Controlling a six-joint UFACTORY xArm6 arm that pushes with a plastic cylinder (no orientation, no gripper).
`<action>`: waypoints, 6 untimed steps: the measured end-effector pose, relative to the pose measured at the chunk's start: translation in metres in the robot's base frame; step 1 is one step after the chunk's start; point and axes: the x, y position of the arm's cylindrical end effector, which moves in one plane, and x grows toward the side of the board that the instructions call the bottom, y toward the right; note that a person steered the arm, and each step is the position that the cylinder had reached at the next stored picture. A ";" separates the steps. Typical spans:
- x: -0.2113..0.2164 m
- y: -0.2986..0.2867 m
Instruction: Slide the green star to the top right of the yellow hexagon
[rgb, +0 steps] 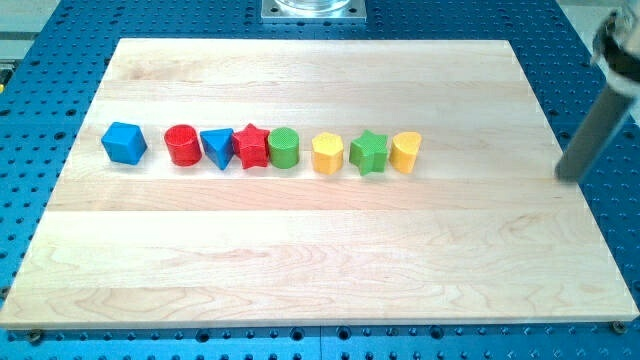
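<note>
Currently: wooden counter on a blue perforated base, yellow hexagon slightly right of the counter's middle.

Dark rod entering from the view's top right, tilted, far to the right of the yellow hexagon. my tip down at about the counter's right edge, a little lower in the view than the hexagon, well apart from every block. No hand on this arm, just the bare rod; touching nothing, holding nothing.

Eight blocks in one row across the counter, hexagon sixth from the view's left.

Right of the hexagon: green star just beside it, level with it, narrow gap or touching, hard to tell. Yellow heart beyond the star, close against it.

Left of the hexagon: green cylinder nearest, small gap. Then red star, blue triangle, red cylinder, packed tight together. Blue cube farthest left, clear gap from the red cylinder.
</note>
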 end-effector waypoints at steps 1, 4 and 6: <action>0.011 -0.062; -0.105 -0.202; -0.138 -0.166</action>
